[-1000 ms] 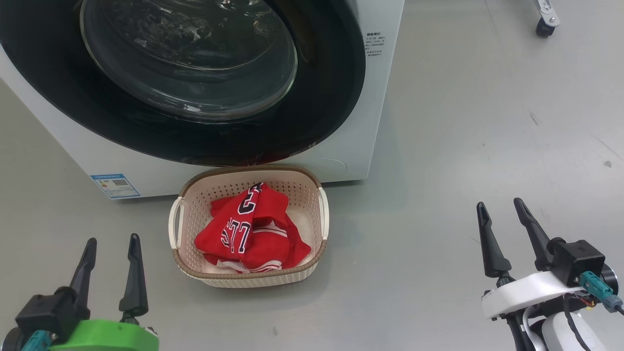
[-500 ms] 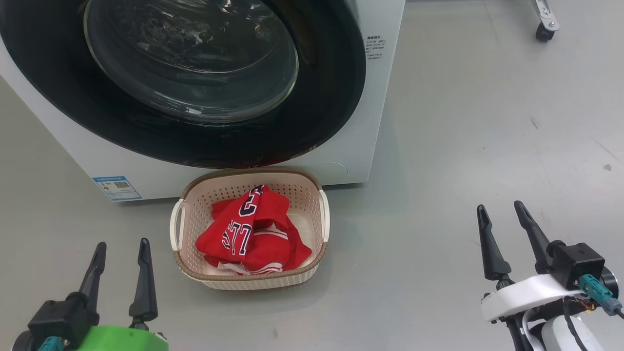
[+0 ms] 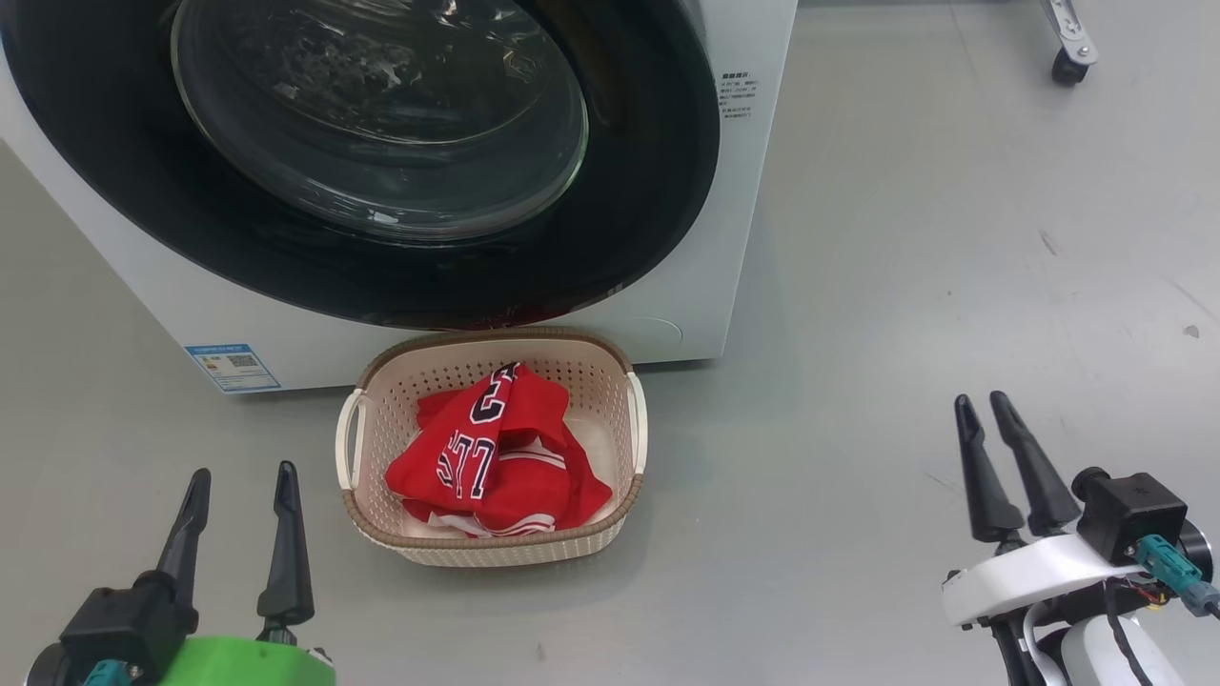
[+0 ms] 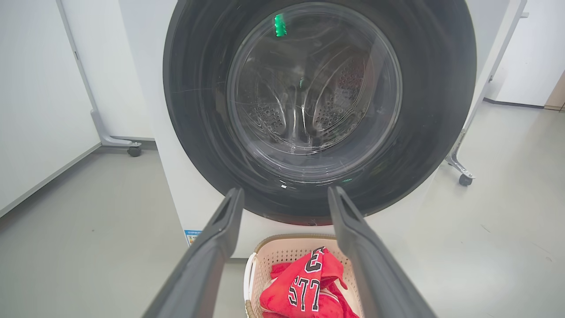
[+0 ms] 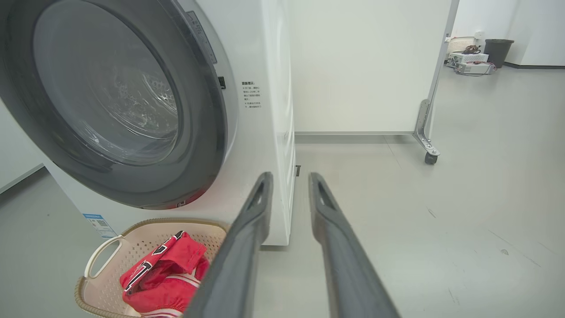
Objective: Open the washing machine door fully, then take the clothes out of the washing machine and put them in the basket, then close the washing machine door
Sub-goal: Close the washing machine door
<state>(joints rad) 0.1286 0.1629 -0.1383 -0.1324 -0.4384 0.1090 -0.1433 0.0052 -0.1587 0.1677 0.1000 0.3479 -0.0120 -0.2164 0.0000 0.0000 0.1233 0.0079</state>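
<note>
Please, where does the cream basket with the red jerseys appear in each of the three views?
Head view: the basket is at lower centre, in front of the washing machine.
Left wrist view: basket at bottom centre, cut by the edge.
Right wrist view: basket in the bottom left corner.
Shared landmark: the blue label low on the machine.

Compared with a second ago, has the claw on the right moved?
Yes. The right gripper has drawn its two fingers closer together, though a gap remains, while its wrist stays put relative to the basket.

Left pincer (image 4: 285, 189) gapes before the closed washing machine door (image 4: 315, 92).
</note>
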